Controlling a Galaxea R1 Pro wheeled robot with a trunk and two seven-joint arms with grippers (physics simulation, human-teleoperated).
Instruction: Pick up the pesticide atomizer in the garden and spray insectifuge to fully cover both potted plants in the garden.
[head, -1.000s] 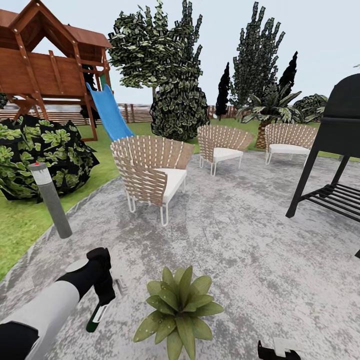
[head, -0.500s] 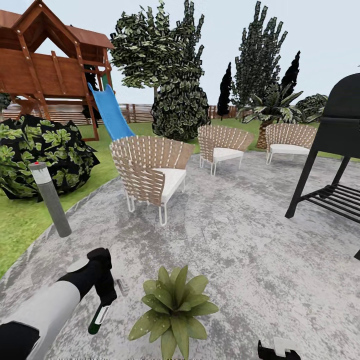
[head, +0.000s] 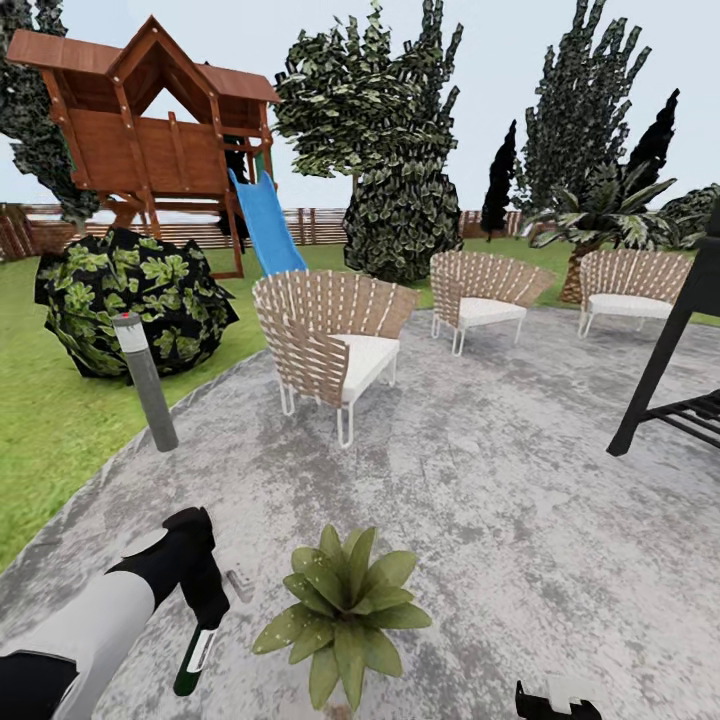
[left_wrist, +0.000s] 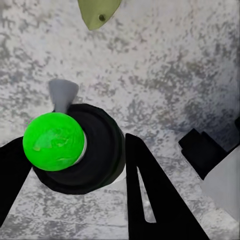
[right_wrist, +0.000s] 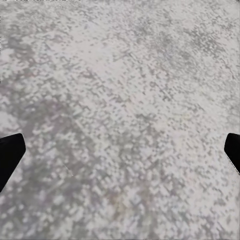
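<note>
Left end effector (head: 205, 610) hangs low over the paved patio (head: 480, 480), at the lower left of the head view, black fingers pointing down. It pinches the pesticide atomizer (head: 193, 655): dark green body with a pale label, hanging below the fingers.

Left wrist view: the atomizer (left_wrist: 75, 147) sits between the two black fingers (left_wrist: 150, 200), showing a bright green rounded end, a black collar and a grey nozzle pointing away over the paving. A pale green leaf tip (left_wrist: 98, 12) enters at the frame edge.

Potted plant (head: 340, 610): one low rosette of pointed green leaves, standing on the patio just beside the left end effector, on its right in the head view. Its pot is hidden under the leaves.

Right end effector (head: 555, 700): partly visible at the bottom edge of the head view. In the right wrist view its finger tips (right_wrist: 10, 152) sit at opposite frame edges, spread wide, nothing between them, bare paving below.

Surroundings: three woven chairs on the patio, nearest (head: 325, 340); grey bollard lamp (head: 147, 380) at the lawn edge; leafy bush (head: 135, 300); wooden play tower (head: 150, 140) with blue slide (head: 265, 225); black grill stand (head: 680, 380) at right.
</note>
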